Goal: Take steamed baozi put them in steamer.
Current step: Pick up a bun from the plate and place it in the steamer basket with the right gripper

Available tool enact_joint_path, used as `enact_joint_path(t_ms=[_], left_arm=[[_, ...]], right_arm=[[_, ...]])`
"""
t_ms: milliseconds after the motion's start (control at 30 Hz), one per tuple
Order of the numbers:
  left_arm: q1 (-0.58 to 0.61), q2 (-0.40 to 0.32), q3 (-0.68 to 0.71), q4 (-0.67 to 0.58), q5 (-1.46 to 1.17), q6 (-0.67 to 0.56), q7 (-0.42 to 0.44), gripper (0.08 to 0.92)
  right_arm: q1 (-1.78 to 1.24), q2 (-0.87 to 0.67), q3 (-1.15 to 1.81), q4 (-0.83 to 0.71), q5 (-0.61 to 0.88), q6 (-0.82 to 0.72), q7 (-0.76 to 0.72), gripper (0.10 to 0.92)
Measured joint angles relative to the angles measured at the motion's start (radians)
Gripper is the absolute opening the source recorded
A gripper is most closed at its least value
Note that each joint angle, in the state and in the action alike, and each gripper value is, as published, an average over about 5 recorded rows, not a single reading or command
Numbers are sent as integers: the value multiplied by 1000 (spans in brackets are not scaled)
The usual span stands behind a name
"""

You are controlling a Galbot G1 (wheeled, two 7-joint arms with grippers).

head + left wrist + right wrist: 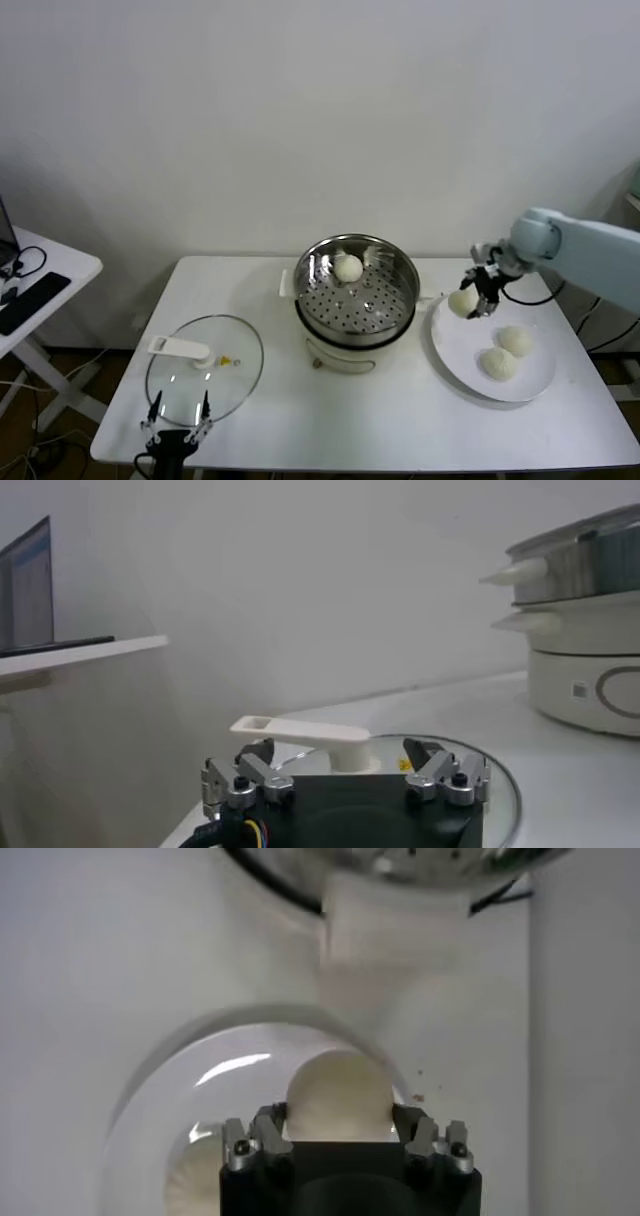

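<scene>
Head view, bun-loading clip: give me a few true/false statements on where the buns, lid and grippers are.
1. One steamed baozi lies in the steamer. True.
2. The right gripper is empty. False: it is shut on a baozi at the plate's edge.
3. Two buns lie loose on the plate. True.
4. The glass lid covers the steamer. False: it lies on the table.
5. The left gripper holds the lid. False: it is open near the lid's edge.
</scene>
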Motion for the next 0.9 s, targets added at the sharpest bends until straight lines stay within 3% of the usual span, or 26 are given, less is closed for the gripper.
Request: enact_joint_path(t_ms=[400, 900], left_arm=[[6, 0, 6, -9, 5, -2, 0, 823], [3, -2, -5, -10, 3, -3, 0, 823]], right_arm=[[286, 113, -89, 107, 212, -44, -39, 704], [193, 329, 0, 83, 279, -135, 18, 704]])
